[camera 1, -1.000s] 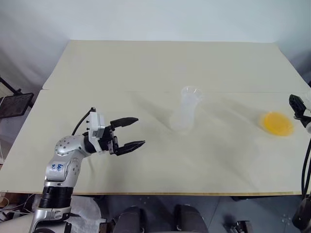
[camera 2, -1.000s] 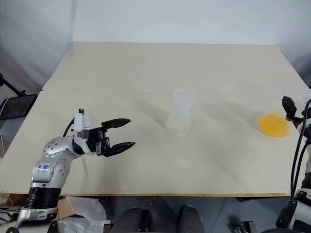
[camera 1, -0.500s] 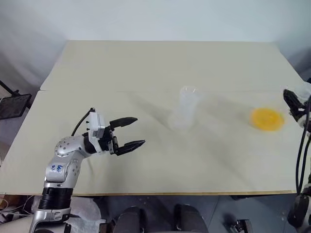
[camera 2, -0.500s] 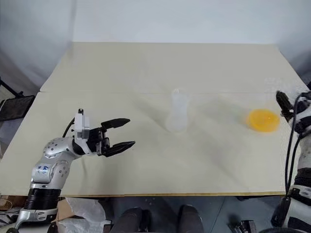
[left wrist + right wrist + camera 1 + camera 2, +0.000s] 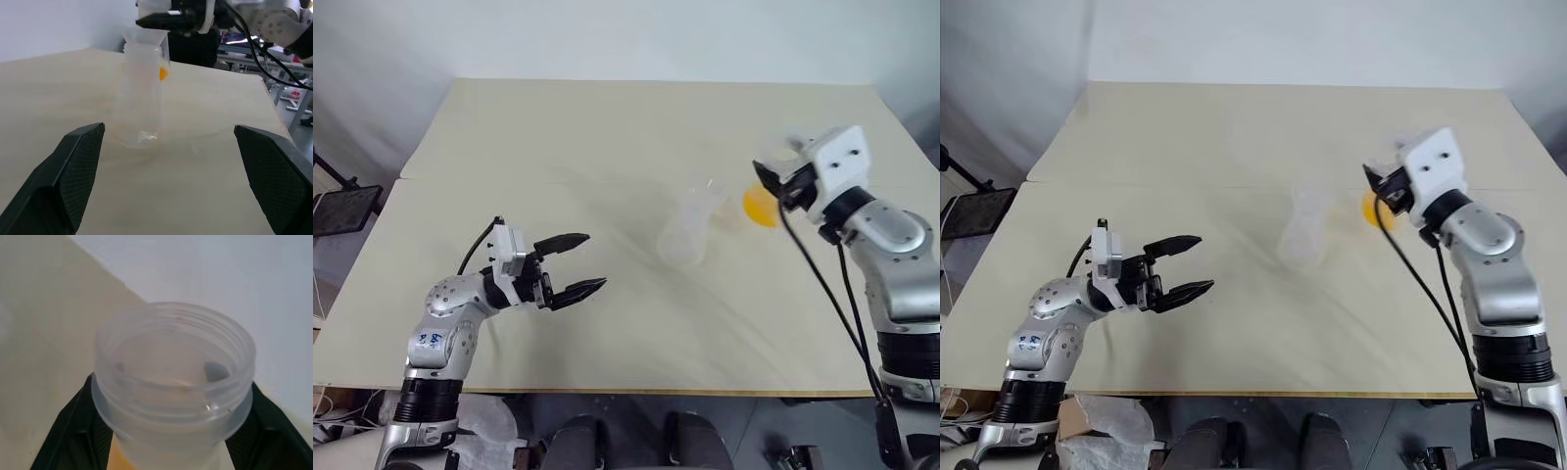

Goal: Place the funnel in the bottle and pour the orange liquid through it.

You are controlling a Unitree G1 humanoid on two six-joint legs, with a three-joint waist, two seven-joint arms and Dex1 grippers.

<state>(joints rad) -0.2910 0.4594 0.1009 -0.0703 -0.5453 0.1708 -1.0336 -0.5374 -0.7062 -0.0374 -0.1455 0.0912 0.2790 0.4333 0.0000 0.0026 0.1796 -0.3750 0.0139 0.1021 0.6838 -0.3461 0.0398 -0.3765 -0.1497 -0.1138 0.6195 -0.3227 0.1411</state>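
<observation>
The bottle [image 5: 685,240] stands mid-table with the clear funnel [image 5: 146,38] seated in its neck. My right gripper [image 5: 775,182] hovers just right of the funnel's rim, shut on a translucent wide-mouthed jar [image 5: 173,377] with a threaded neck. The orange liquid [image 5: 760,206] shows inside that jar, held above the table beside the bottle [image 5: 142,98]. My left gripper [image 5: 570,265] is open over the table's near left part, well left of the bottle, with nothing between its fingers.
The tan table [image 5: 607,137] has a seam running across its middle. A black stand [image 5: 342,211] sits off the table's left edge. The right arm's black cable [image 5: 832,294] hangs over the table's right part.
My right gripper shut on the jar of orange liquid at the table's right edge, lifted it and swung left up to the funnel. The left gripper stayed in place.
</observation>
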